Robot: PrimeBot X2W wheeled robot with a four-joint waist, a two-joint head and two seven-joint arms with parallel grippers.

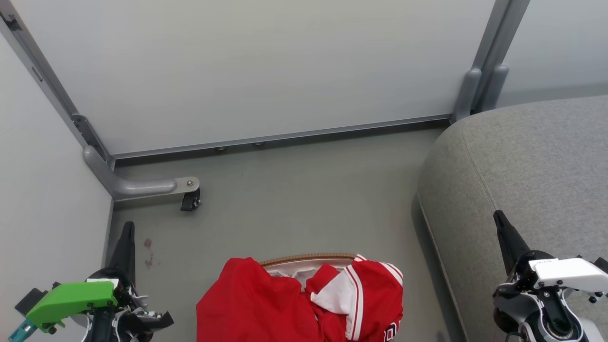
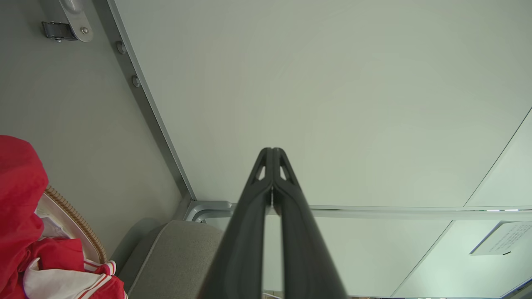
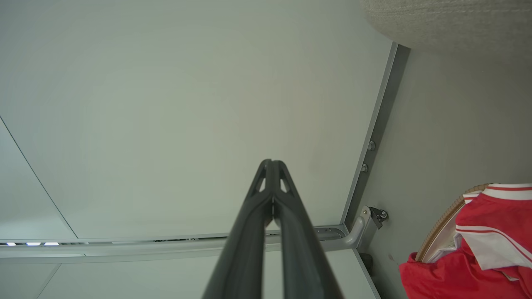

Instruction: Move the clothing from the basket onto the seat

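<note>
Overflowing basket (image 1: 308, 259): clothing (image 1: 327, 285), red shirt (image 1: 256, 304) touching jersey (image 1: 370, 294), on floor (image 1: 285, 199) near seat (image 1: 522, 166) edge. Soft, light, likely limp; pinch raised fold, lift high. Left claw (image 1: 128, 232), right claw (image 1: 501, 223) closed, empty, flanking basket.

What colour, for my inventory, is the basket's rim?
The basket's rim is tan; best in head view.
</note>
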